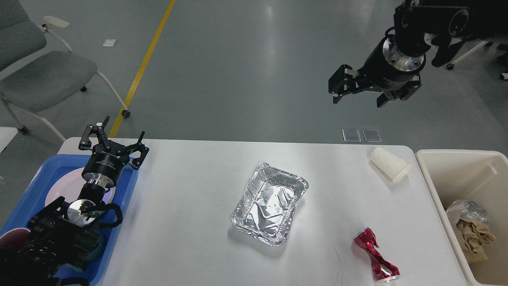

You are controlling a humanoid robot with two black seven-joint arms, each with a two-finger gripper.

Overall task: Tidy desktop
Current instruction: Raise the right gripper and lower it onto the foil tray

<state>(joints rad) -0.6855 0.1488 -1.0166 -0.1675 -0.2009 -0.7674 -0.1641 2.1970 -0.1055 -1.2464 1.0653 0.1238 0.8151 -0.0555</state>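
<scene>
The white desktop [190, 198] fills the lower middle of the head view. On it lie an empty foil tray [270, 208] in the middle, a white paper cup [390, 164] on its side at the far right, and a crushed red can [375, 255] at the near right. My left gripper [115, 137] is open and empty above the far end of a blue plastic tray [127, 190]. My right gripper [359, 89] is open and empty, raised high beyond the desktop's far right edge.
The blue tray at the left holds a pale plate [59, 190] and a dark red cup [14, 238]. A cream bin [436, 190] at the right holds crumpled paper and plastic. A grey chair [43, 75] stands at the far left on the floor.
</scene>
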